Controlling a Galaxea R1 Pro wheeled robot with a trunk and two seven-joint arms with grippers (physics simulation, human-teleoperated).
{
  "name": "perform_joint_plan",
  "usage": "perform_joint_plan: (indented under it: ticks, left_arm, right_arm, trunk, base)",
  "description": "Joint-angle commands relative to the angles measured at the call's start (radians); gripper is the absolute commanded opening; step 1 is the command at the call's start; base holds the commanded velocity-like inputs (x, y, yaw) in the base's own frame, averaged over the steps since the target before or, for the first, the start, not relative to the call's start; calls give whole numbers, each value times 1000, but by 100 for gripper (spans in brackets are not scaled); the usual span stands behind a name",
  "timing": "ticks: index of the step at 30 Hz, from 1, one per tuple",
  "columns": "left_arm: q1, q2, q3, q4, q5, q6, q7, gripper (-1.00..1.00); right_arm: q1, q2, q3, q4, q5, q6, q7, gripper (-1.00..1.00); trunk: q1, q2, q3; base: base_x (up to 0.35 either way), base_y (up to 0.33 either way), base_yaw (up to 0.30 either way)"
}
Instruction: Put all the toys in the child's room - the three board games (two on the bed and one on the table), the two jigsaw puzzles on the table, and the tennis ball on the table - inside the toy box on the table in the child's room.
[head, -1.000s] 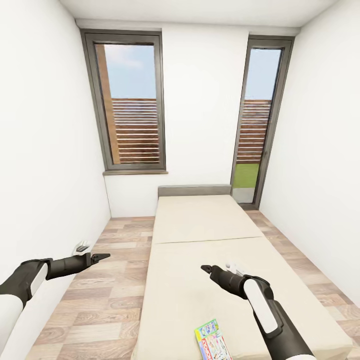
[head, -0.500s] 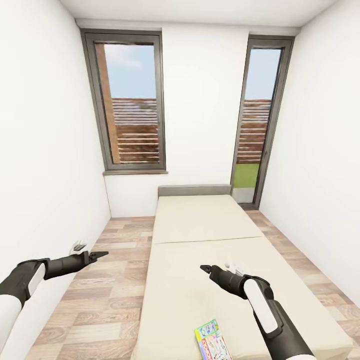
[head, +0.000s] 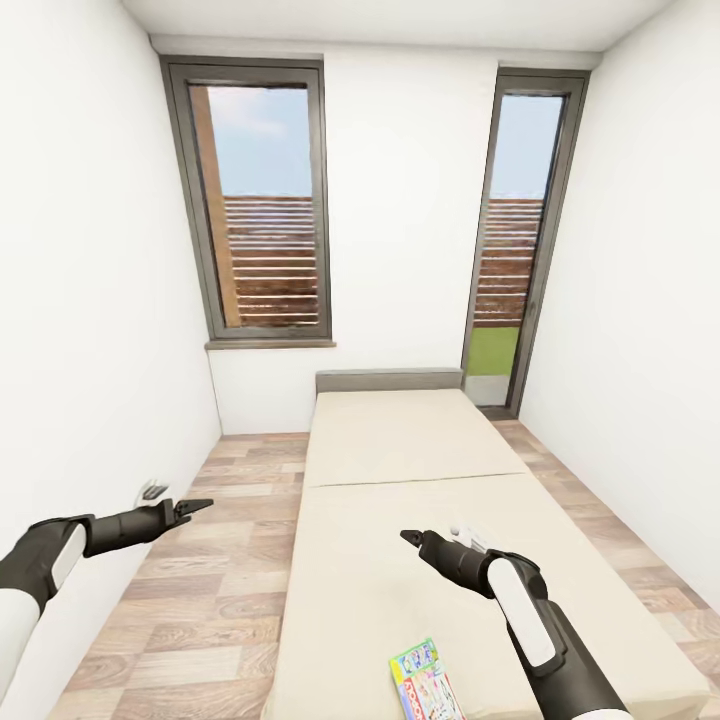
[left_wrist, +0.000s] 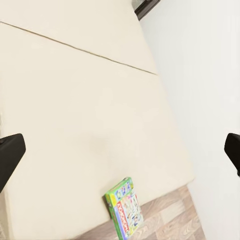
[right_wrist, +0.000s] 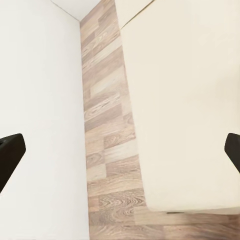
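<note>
Jaws of the left gripper (head: 196, 507) stand spread and hold nothing; in the left wrist view its two dark fingertips (left_wrist: 10, 155) sit at opposite edges of the picture with a wide gap between them. Compared with a second ago this gripper has drifted slightly outward and up in the head view, over the wood floor (head: 190, 610), beside the bed (head: 400, 440). The change is small and no toy has been reached, so by my judgement the task is at the approach stage with nothing yet collected.

Jaws of the right gripper (head: 412, 541) are likewise spread and empty, with the fingertips far apart in the right wrist view. This gripper hovers over the mattress and has barely moved in the last second.

One board game (head: 425, 683) lies flat on the bed, behind and below the right jaws, near the foot-end edge and well apart from both grippers.

The left wrist view looks across the mattress and shows the board game (left_wrist: 125, 207) whole, its green-edged cover close to the mattress edge; the head view cuts it off at the frame. The right wrist view shows floor, white wall (right_wrist: 40, 100) and the mattress side.
</note>
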Motion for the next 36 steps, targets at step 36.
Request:
perform_joint_plan:
  ticks: [36]
  left_arm:
    - [0, 0, -2, -90, 3, 101, -3, 100]
  right_arm:
    - [-1, 0, 1, -1, -10, 2, -10, 100]
  trunk:
    - [139, -254, -114]
  base:
    - [-109, 0, 0]
